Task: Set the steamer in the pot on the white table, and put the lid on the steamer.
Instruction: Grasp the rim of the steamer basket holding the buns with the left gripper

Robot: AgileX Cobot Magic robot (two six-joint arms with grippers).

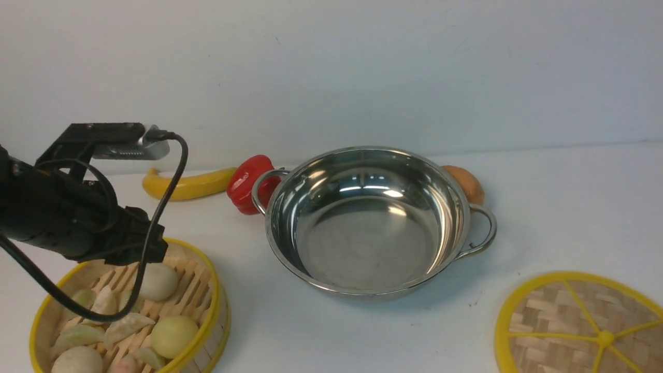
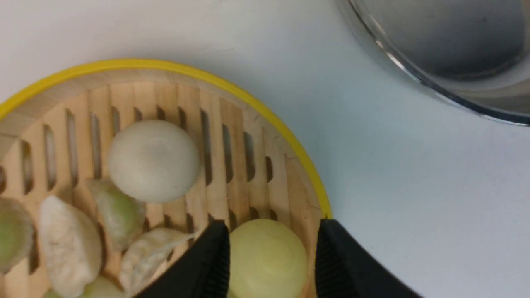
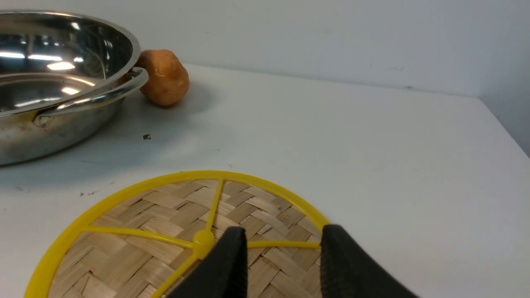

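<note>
Over the steamer [image 2: 232, 120] rim, left jaws half open, empty; over the lid [image 3: 165, 215] rim, right jaws likewise.

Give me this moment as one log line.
steamer: beside pot; lid: on table; left gripper: open at steamer rim; right gripper: open over lid

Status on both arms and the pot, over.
Left gripper jaws open over steamer rim. Right gripper jaws open over lid edge. Pot empty; nothing between it and steamer.

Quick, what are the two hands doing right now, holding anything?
Left hand: open, above the steamer, gripping nothing.
Right hand: open over the lid, holding nothing.
</note>
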